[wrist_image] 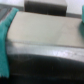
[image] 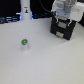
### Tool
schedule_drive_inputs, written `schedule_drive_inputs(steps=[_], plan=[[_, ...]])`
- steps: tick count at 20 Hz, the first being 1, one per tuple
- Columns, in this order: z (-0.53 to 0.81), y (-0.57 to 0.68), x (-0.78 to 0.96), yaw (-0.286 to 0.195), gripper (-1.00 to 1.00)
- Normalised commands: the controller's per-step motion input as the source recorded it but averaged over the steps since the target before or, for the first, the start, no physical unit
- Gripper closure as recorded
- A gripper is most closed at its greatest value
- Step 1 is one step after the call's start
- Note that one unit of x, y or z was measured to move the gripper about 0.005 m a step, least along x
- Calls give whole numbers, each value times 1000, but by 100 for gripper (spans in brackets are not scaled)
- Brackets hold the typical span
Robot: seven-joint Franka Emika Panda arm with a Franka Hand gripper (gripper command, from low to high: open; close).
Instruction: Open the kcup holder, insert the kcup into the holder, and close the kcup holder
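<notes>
The kcup holder [image: 62, 30] is a black boxy unit on the white table, toward the exterior view's right at the back. My gripper [image: 63, 20] is down on it, gripping its sides, with the white hand above it. In the blurred wrist view the teal fingers [wrist_image: 4, 35] stand wide apart at both edges, the gripper [wrist_image: 42, 32] spanning a grey, shiny flat surface that looks like the holder's top [wrist_image: 45, 30]. The kcup [image: 24, 45], small and pale with a green top, stands alone on the table toward the exterior view's left, well away from the gripper.
A white upright object [image: 25, 12] stands at the back toward the exterior view's left, with dark items [image: 9, 20] along the table's back edge. The white tabletop [image: 45, 62] stretches in front of the holder.
</notes>
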Motion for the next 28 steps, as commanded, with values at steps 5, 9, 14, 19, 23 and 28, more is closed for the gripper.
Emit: schedule_drive_inputs(steps=[5, 9, 14, 19, 23, 28], plan=[[298, -240, 920, -61, 100], [206, -321, 952, -63, 100], [320, -272, 956, -56, 100], [307, -295, 950, -54, 100], [235, -330, 950, -47, 100], [230, -333, 936, -51, 100]])
